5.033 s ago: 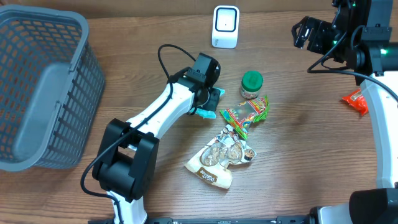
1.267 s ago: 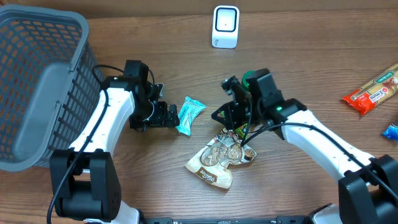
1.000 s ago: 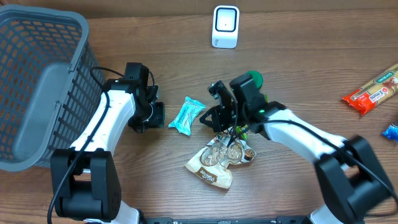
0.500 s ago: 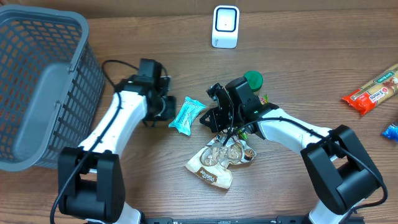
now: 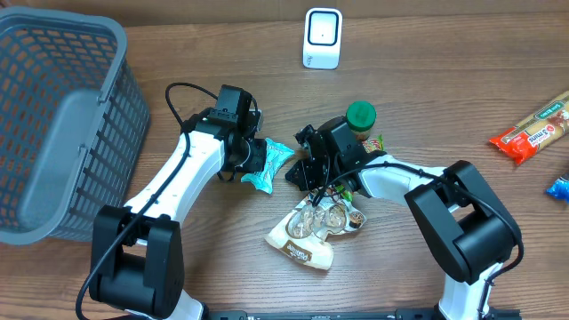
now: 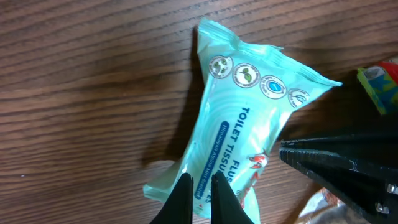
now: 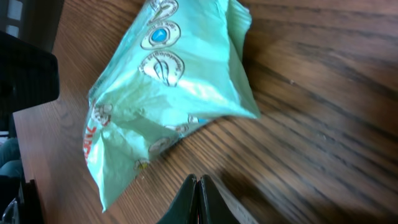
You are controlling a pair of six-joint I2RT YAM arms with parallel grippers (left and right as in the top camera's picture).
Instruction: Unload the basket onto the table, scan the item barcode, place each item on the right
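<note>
Left tool [image 6: 200,182]: jaws pressed together, empty, tips over one end of the pack [image 6: 242,124]. Right tool [image 7: 198,183]: also closed, empty, just beside the opposite side. The pack lies label-up on the desk [image 5: 427,98] between them, probably bracketed for nudging; the scanner [image 5: 322,38] stands beyond, well apart

There are two robot arms at the table, the left arm [image 5: 182,173] and the right arm [image 5: 400,173]. Around them are one grey mesh basket [image 5: 124,107] at nine o'clock, one white scanner [image 5: 322,38] at twelve, one teal tissue pack [image 5: 276,156] and one green-capped jar [image 5: 360,116] near the centre, and one pale snack bag [image 5: 307,233] at six. At three o'clock lie one red-ended bar wrapper [image 5: 532,126] and one blue item [image 5: 558,188] (cut off by the edge, so its kind cannot be told), and one green-and-red packet [image 5: 377,142] sits mostly hidden beside the jar.
</note>
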